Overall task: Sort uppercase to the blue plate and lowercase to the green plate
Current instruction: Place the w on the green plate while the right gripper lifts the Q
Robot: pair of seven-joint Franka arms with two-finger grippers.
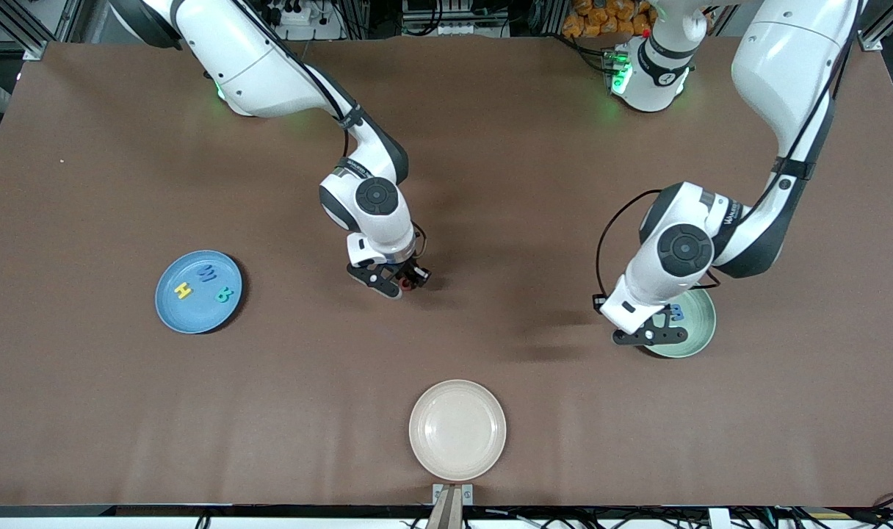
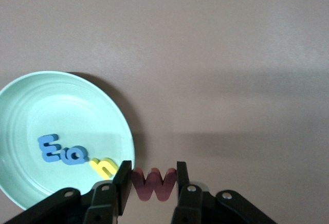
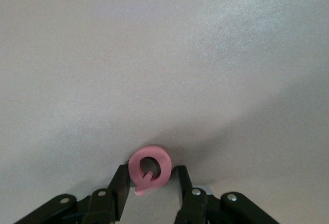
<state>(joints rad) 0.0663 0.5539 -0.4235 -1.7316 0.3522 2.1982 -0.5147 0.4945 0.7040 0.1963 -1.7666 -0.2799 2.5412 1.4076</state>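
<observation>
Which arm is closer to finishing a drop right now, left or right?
Left. Its gripper holds the red w right at the green plate rim. The right gripper has the red Q at mid-table, well away from the blue plate.

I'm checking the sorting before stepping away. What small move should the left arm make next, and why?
Probably shift the left gripper fully over the green plate and release. It is shut on the red w at the plate's rim, while the other lowercase letters already lie inside.
</observation>
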